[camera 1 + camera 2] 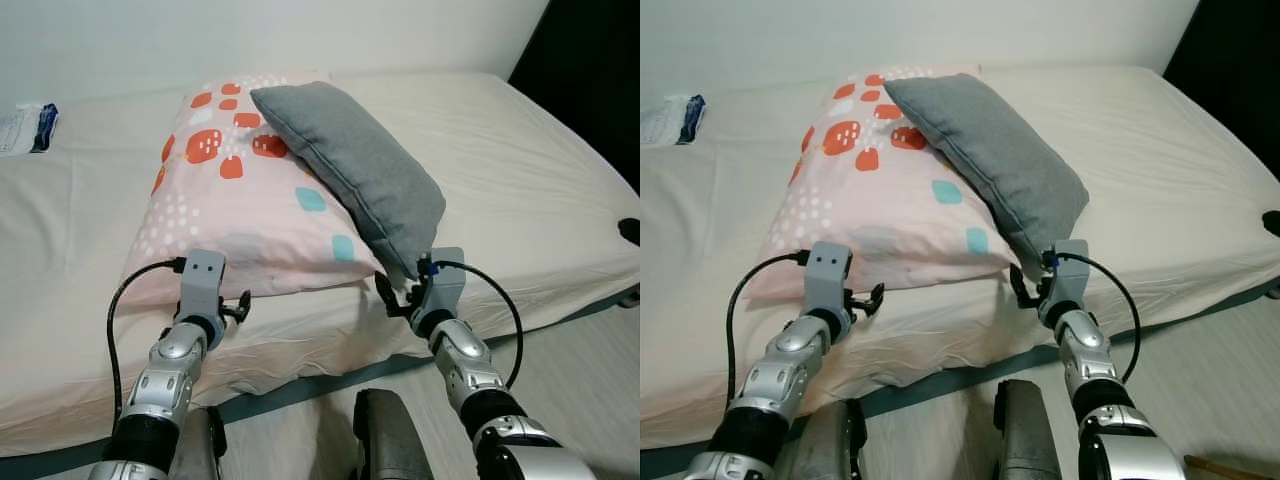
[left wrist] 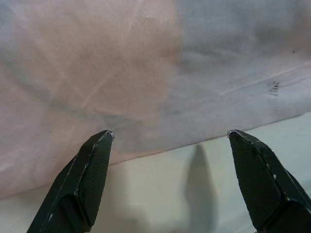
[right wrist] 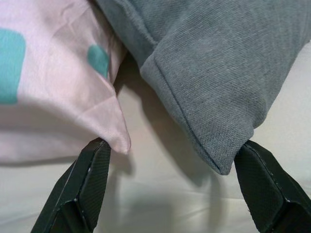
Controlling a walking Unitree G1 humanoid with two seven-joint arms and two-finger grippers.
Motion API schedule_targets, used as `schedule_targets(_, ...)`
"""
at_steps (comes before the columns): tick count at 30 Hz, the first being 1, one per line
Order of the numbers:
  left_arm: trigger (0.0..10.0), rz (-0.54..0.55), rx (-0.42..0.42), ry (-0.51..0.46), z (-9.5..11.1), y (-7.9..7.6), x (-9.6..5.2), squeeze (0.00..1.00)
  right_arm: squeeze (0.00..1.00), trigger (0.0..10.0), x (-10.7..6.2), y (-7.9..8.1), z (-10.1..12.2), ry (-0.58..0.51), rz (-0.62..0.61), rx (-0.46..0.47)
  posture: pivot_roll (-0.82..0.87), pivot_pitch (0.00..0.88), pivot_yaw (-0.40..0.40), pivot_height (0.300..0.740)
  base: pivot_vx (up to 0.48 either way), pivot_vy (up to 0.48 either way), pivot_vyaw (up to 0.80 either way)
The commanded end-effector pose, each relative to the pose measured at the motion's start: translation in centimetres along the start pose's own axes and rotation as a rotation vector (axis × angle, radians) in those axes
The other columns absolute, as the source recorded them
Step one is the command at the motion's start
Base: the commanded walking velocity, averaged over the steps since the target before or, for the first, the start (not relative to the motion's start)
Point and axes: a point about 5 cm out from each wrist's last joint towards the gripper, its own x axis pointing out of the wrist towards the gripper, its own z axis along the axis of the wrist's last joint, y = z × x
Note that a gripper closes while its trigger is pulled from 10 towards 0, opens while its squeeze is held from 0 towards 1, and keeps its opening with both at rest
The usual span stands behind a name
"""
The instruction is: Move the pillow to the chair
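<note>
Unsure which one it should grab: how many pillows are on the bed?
2. A pink patterned pillow lies on the bed; a grey pillow lies partly on top of it, toward the robot's right.

A big soft pink pillow lies flat on the bed, right in front of both grippers. It has red-orange blocks, little white dots and a few teal squares on it. Its near edge is just ahead of the left gripper, whose fingers are spread wide. A smaller gray pillow leans on the pink one's right side. The gray pillow's low corner and the pink pillow's corner sit just ahead of the wide-apart fingers of the right gripper.
</note>
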Motion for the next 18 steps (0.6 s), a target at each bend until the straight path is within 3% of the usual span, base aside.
schedule_targets(1, 10.0, -0.006, 0.001, 0.019, -0.3, 0.2, 0.1, 0.0, 0.0, 10.0, 0.1, 0.0, 0.2, -0.004, -0.006, 0.031, 0.03, 0.175, -0.057, 0.568, 0.0, 0.0, 0.0)
schedule_targets(18, 10.0, -0.057, 0.029, 0.038, -0.3, -0.6, 0.3, 0.0, 0.0, 10.0, -0.7, -0.3, -0.9, -0.008, -0.05, 0.1, 0.02, 0.186, -0.017, 0.553, 0.0, 0.0, 0.0)
